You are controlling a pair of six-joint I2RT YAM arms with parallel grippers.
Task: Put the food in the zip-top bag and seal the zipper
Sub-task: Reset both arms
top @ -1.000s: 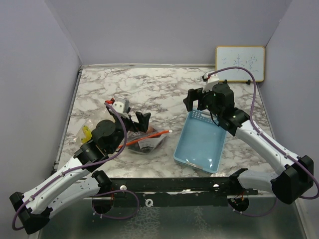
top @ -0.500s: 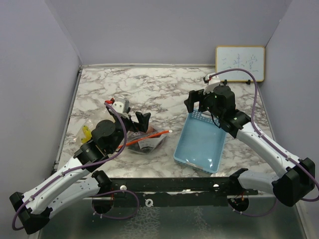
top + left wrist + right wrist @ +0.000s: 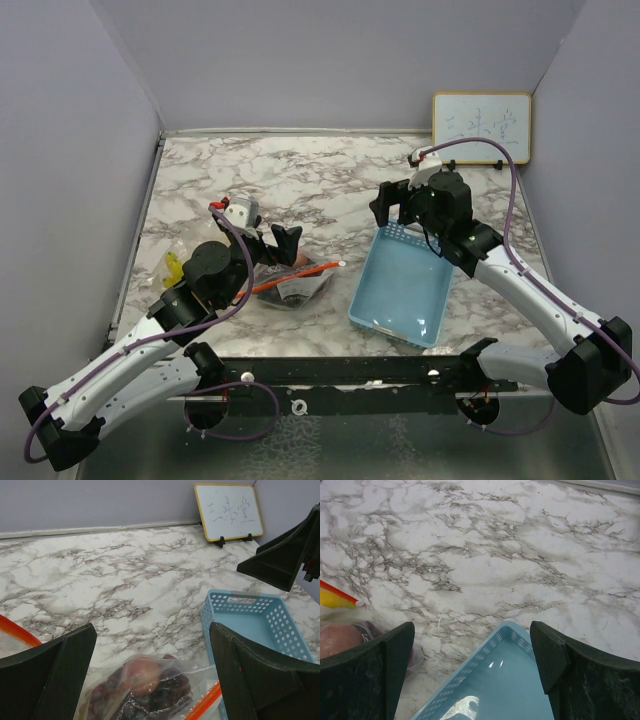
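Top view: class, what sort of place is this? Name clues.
Probably a robot lab booth: plain walls around a marble-look table, left arm and right arm bolted at its edge, small whiteboard propped behind.

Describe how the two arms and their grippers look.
The left arm and right arm have white shells with black joints and bases. A purple cable loops along each. The left gripper and right gripper carry broad black wedge-shaped fingers, with a small white camera unit behind them.
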